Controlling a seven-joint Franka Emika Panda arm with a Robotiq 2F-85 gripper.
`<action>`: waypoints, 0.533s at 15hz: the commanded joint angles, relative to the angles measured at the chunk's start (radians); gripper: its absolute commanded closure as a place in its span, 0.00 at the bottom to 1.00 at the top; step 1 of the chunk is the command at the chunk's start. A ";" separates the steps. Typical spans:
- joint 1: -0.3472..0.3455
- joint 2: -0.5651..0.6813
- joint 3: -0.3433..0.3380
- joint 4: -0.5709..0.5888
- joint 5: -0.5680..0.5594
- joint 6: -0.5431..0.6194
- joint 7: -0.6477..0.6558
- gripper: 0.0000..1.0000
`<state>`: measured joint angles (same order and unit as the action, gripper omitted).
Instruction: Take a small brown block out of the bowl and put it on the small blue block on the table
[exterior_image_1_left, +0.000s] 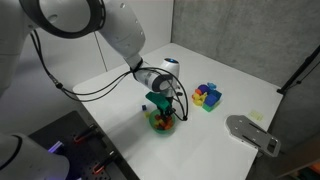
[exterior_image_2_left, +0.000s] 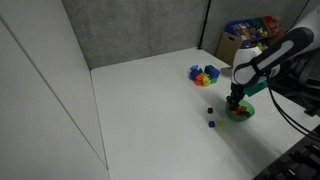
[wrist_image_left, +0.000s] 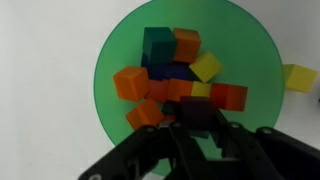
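Note:
The translucent green bowl fills the wrist view and holds several orange, red, yellow and dark green blocks. My gripper is directly above the bowl, its fingers shut on a small dark brown block at the bowl's near side. In both exterior views the gripper reaches down into the bowl. The small blue block lies on the table just beside the bowl, with another small dark block near it.
A multicoloured cluster of blocks sits further along the white table. A yellow block lies outside the bowl. A grey flat object lies near the table's edge. A shelf of colourful items stands behind.

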<state>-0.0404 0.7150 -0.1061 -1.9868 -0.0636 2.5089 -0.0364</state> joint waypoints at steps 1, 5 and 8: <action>0.025 -0.061 0.000 0.012 -0.022 -0.086 0.029 0.88; 0.061 -0.095 0.005 0.037 -0.036 -0.154 0.050 0.88; 0.090 -0.094 0.018 0.062 -0.038 -0.176 0.070 0.88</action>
<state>0.0307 0.6297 -0.1012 -1.9522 -0.0739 2.3767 -0.0152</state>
